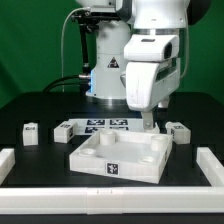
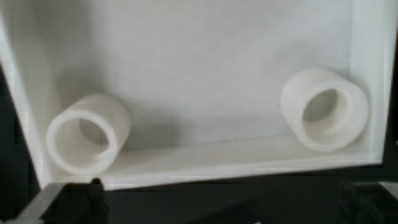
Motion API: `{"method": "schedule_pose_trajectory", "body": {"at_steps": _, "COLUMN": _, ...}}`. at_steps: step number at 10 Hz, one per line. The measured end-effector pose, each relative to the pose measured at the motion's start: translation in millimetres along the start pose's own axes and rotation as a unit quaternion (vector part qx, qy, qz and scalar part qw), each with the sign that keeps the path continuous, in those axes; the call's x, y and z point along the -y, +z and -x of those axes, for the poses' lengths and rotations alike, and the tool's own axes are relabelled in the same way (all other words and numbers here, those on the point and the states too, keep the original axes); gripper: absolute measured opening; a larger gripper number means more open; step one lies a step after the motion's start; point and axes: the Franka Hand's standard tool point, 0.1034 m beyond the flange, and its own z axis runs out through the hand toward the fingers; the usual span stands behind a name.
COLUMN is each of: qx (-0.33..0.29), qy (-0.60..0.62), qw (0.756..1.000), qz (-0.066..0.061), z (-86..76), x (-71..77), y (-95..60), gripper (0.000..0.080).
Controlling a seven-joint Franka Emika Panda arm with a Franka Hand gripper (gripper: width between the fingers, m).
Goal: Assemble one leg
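The large white square tabletop (image 1: 118,157) lies at the front middle of the table, rim up. Small white legs with square markers lie behind it: one at the exterior view's far left (image 1: 32,131), one next to it (image 1: 63,130), one at the right (image 1: 179,130). My gripper (image 1: 150,124) hangs just behind the tabletop's far right corner, close to the right leg. In the wrist view the tabletop's inside (image 2: 196,70) fills the picture with two round sockets (image 2: 86,130) (image 2: 326,108). My gripper (image 2: 222,205) is open, with dark fingers (image 2: 75,200) far apart and nothing between them.
The marker board (image 1: 104,125) lies flat behind the tabletop. Low white walls stand at the left (image 1: 8,160), right (image 1: 212,162) and front (image 1: 110,194) of the work area. The robot's base (image 1: 108,70) stands at the back.
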Motion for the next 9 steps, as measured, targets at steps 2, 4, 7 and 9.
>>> {"method": "schedule_pose_trajectory", "body": {"at_steps": 2, "qx": 0.008, "qy": -0.027, "qw": 0.999, "qz": -0.019, "z": 35.1, "x": 30.7, "y": 21.8, "gripper": 0.065}}
{"method": "schedule_pose_trajectory", "body": {"at_steps": 4, "qx": 0.002, "qy": -0.065, "qw": 0.998, "qz": -0.022, "z": 59.3, "x": 31.7, "y": 40.1, "gripper": 0.065}}
{"method": "schedule_pose_trajectory", "body": {"at_steps": 7, "qx": 0.001, "qy": -0.064, "qw": 0.998, "qz": -0.024, "z": 62.3, "x": 28.4, "y": 46.1, "gripper": 0.065}}
{"method": "schedule_pose_trajectory", "body": {"at_steps": 9, "qx": 0.0, "qy": -0.062, "qw": 0.998, "qz": -0.024, "z": 61.9, "x": 28.4, "y": 46.1, "gripper": 0.065}}
